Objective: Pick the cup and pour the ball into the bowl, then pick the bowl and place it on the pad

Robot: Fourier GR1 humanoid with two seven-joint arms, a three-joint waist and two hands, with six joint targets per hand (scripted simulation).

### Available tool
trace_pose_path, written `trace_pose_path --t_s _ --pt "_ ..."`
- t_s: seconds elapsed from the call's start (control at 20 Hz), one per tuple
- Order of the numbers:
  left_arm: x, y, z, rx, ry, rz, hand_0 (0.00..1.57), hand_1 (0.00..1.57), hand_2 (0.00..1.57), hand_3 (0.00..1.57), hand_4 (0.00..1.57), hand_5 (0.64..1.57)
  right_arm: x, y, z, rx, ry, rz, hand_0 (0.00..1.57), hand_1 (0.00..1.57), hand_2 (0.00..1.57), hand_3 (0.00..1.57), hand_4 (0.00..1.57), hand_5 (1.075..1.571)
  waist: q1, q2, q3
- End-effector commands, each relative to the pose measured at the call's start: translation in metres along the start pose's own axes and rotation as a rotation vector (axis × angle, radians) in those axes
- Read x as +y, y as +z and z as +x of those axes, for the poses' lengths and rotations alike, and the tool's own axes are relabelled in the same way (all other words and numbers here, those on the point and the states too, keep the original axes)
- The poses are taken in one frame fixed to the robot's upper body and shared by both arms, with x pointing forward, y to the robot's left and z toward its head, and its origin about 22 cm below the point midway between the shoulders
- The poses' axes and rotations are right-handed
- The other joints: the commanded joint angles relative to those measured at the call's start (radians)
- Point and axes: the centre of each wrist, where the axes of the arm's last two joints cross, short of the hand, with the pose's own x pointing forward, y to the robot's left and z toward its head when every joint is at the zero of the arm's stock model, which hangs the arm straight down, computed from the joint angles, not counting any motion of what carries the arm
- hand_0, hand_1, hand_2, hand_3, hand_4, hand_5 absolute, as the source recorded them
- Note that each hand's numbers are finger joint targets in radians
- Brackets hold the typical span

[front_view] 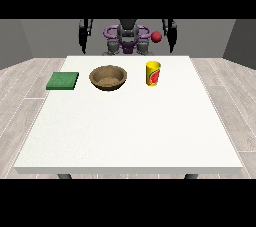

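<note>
While the bowl [108, 77] sat on the white bench [130, 131], a green pad [63, 80] lay well to its left and a yellow cup [153, 73] stood upright to its right. Up behind the cup, a red ball [157, 36] showed near the robot's arm. Both hands' fingers could be made out.

Table [125, 131] top reads matt white with a faint speckle, bowl [108, 77] looks like rough brown wood or cork, pad [63, 80] a matt green, cloth-like slab, cup [153, 73] smooth yellow plastic with a red print, ball [157, 36] plain smooth red.
</note>
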Motion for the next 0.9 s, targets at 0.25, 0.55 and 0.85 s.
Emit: trace_pose_path --t_s 0.25,0.55,0.85 --pt "0.01 -0.003 0.034 -0.028 -0.042 -0.009 0.0 0.0 0.0 0.0 0.0 1.524 -0.016 0.0 0.029 -0.013 0.033 -0.022 0.0 0.0 0.0 0.0 0.0 1.568 -0.011 -0.282 0.0139" --pt "-0.049 0.051 0.027 -0.097 0.269 -0.085 0.0 0.0 0.0 0.0 0.0 1.521 -0.021 0.005 0.02 -0.07 -0.132 -0.174 0.0 0.0 0.0 0.0 0.0 1.566 0.073 -0.242 0.0143" --pt "-0.051 0.016 0.062 -0.248 0.132 -0.03 0.0 0.0 0.0 0.0 0.0 1.453 -0.015 -0.002 0.021 -0.199 -0.141 -0.09 0.0 0.0 0.0 0.0 0.0 1.566 0.016 -0.08 0.0147"
